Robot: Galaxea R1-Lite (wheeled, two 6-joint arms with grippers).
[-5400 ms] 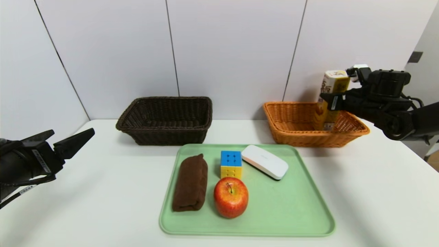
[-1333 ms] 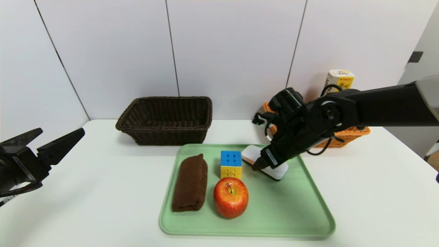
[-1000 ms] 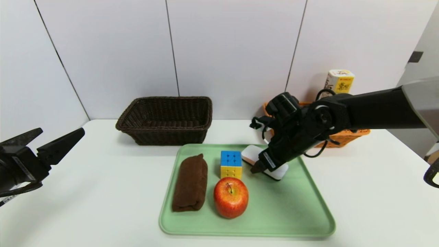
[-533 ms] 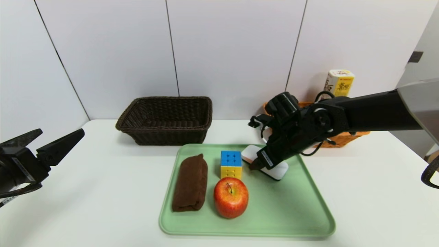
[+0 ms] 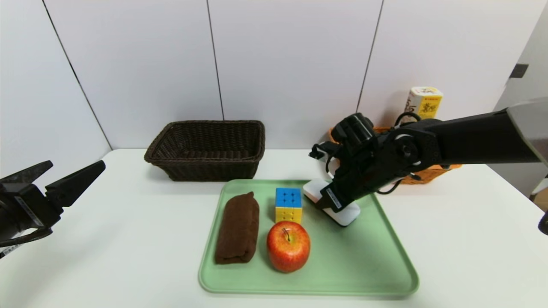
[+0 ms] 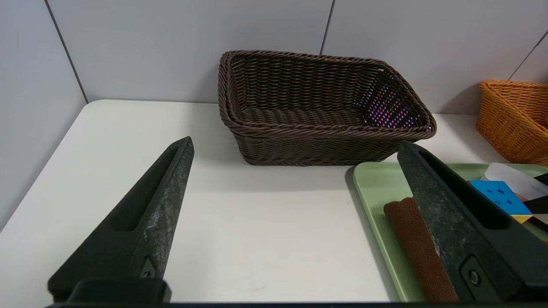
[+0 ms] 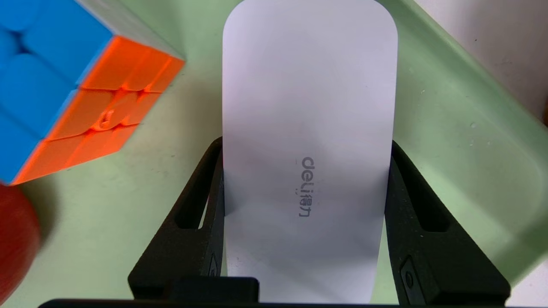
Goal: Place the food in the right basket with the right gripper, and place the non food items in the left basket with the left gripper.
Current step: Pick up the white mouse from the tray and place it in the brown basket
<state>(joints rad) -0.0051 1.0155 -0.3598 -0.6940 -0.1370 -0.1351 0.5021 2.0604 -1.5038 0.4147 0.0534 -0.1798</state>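
My right gripper [image 5: 332, 199] is down on the green tray, shut on the white oval case [image 7: 308, 85], one finger against each long side. The puzzle cube [image 5: 288, 204] stands just beside it, the red-yellow apple [image 5: 288, 246] in front of the cube, and the dark brown cloth bundle [image 5: 237, 229] lies along the tray's left side. The snack box [image 5: 424, 102] stands upright in the orange basket [image 5: 421, 175], behind my right arm. The dark brown basket [image 5: 207, 147] holds nothing. My left gripper [image 5: 75, 167] hovers open at the table's left edge, holding nothing.
The green tray [image 5: 364, 265] lies at the table's front centre, with both baskets behind it against the white wall. My right arm reaches across in front of the orange basket. Bare white tabletop [image 6: 265, 222] lies between my left gripper and the tray.
The snack box was let go upright in the orange basket. My right gripper then swung left to the tray and came down around the white case. The left arm stayed put.
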